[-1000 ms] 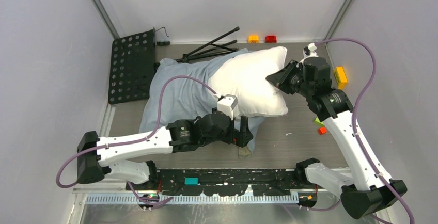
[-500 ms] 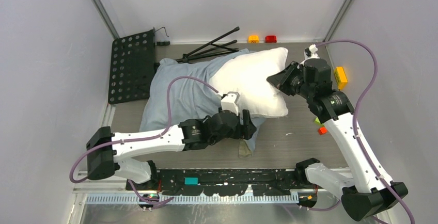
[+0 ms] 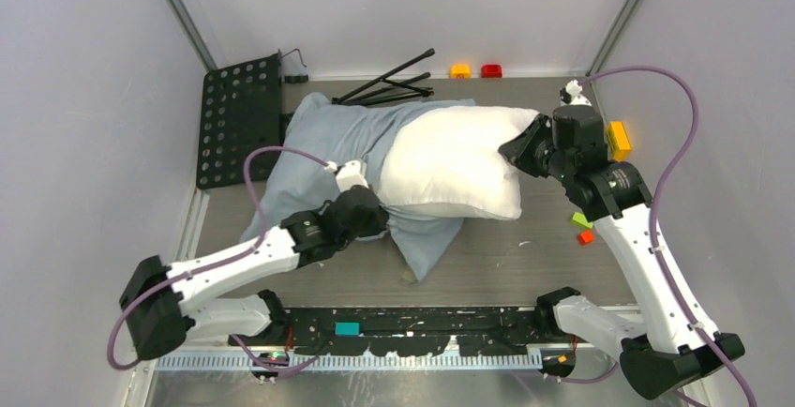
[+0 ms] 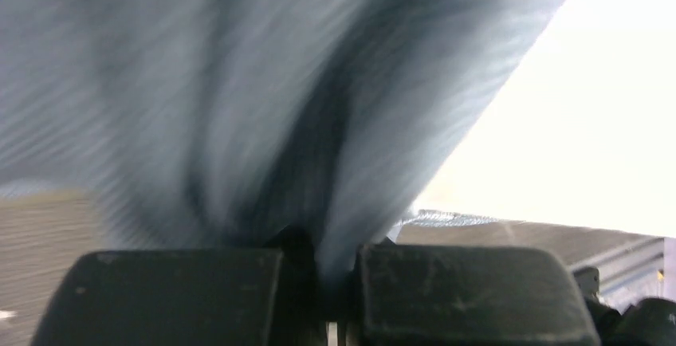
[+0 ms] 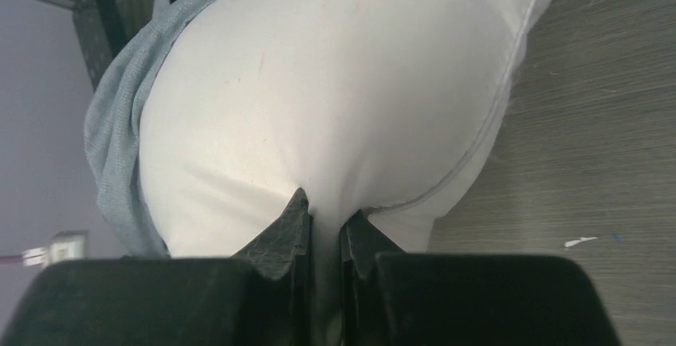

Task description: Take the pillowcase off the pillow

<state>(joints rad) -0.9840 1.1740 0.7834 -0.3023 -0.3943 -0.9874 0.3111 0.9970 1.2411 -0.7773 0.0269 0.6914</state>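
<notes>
The white pillow (image 3: 455,158) lies across the middle of the table, its left part still inside the pale blue-grey pillowcase (image 3: 323,149). My right gripper (image 3: 516,147) is shut on the pillow's right end; in the right wrist view its fingers pinch a fold of the pillow (image 5: 319,99). My left gripper (image 3: 380,224) is shut on the pillowcase at the pillow's near left side. The left wrist view is filled by blurred pillowcase (image 4: 239,107) bunched between the fingers, with the pillow (image 4: 590,123) at the right. A flap of the pillowcase trails toward the near edge.
A black perforated plate (image 3: 239,121) lies at the left, a folded black tripod (image 3: 389,83) behind the pillow. Small orange (image 3: 459,70) and red (image 3: 491,70) blocks sit at the back, a yellow block (image 3: 618,140) and green and orange bits (image 3: 582,229) at the right.
My left gripper moved left and down, then closed on the pillowcase. The pillow and right gripper shifted slightly right.
</notes>
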